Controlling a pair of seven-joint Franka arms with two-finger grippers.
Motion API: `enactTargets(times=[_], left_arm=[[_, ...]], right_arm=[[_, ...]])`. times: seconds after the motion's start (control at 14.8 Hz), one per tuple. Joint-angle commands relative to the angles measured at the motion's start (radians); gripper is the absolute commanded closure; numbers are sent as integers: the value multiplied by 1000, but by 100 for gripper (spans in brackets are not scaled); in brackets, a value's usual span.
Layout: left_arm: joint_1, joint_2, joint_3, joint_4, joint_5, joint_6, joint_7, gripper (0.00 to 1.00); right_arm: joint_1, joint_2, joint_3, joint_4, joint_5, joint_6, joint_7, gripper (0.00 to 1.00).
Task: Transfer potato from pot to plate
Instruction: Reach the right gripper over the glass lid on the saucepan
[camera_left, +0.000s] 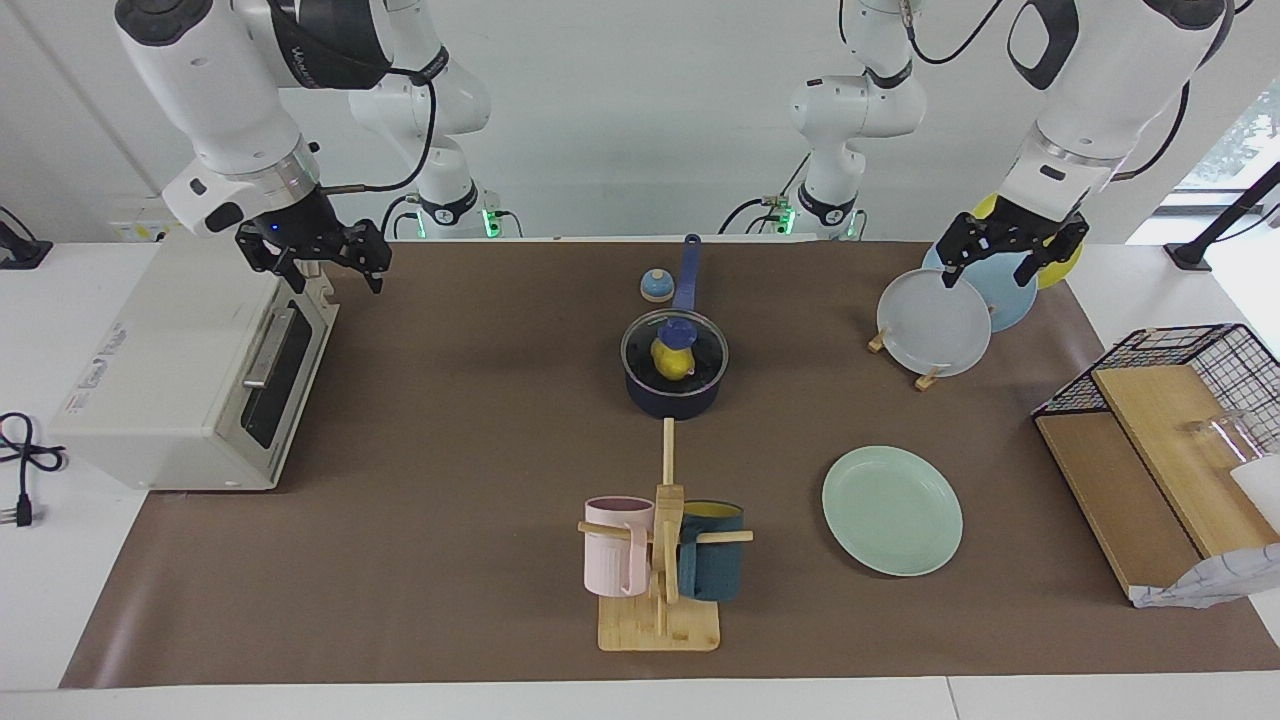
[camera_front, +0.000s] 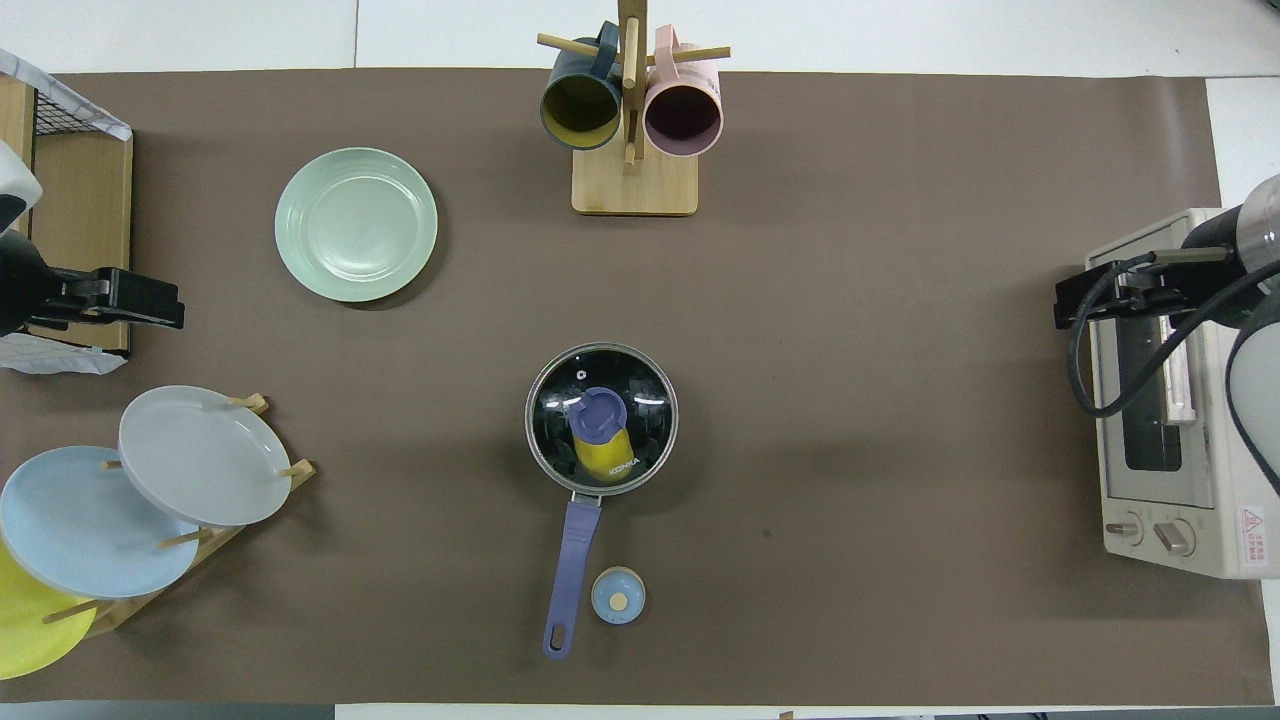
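The navy pot (camera_left: 673, 398) stands mid-table under a glass lid (camera_left: 700, 345) with a blue knob, its long blue handle (camera_left: 688, 270) pointing toward the robots. Through the lid I see the yellow potato (camera_left: 670, 364) lying inside. In the overhead view the pot (camera_front: 545, 425), the potato (camera_front: 600, 457) and the mint-green plate (camera_front: 356, 224) all show. The plate (camera_left: 892, 510) lies bare, farther from the robots than the pot and toward the left arm's end. My left gripper (camera_left: 990, 270) hangs open near the plate rack. My right gripper (camera_left: 330, 275) hangs open over the toaster oven's door edge.
A toaster oven (camera_left: 180, 380) sits at the right arm's end. A rack (camera_left: 930, 378) holds grey, light blue and yellow plates. A wooden mug tree (camera_left: 662, 560) carries a pink and a teal mug. A small blue knob-like piece (camera_left: 656, 286) lies beside the pot handle. A wire basket (camera_left: 1180, 400) with boards stands at the left arm's end.
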Motion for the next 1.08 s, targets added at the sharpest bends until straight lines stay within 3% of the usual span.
enactTargets(times=[0.0, 0.74, 1.01], left_arm=[[-8, -12, 10, 0, -9, -6, -10, 0], [-8, -12, 10, 0, -9, -7, -10, 0], [-8, -12, 10, 0, -9, -8, -10, 0]], right_arm=[[-13, -18, 6, -20, 7, 13, -26, 0], [-3, -17, 18, -19, 29, 15, -46, 0], [96, 1, 41, -10, 51, 48, 10, 0]])
